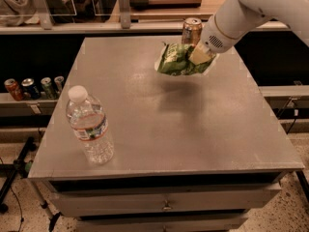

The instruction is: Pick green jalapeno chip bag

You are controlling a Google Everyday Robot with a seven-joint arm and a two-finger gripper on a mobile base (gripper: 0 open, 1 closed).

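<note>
The green jalapeno chip bag [177,59] is crumpled and hangs in the air above the far right part of the grey table [159,124], casting a shadow below it. My gripper [199,56] is shut on the bag's right end, at the end of the white arm [251,11] coming in from the upper right. The fingers are mostly hidden by the bag and the wrist.
A gold-green drink can [191,31] stands at the table's far edge just behind the bag. A clear water bottle [90,125] stands upright near the front left. Several cans [34,87] sit on a low shelf to the left. Drawers are below the tabletop.
</note>
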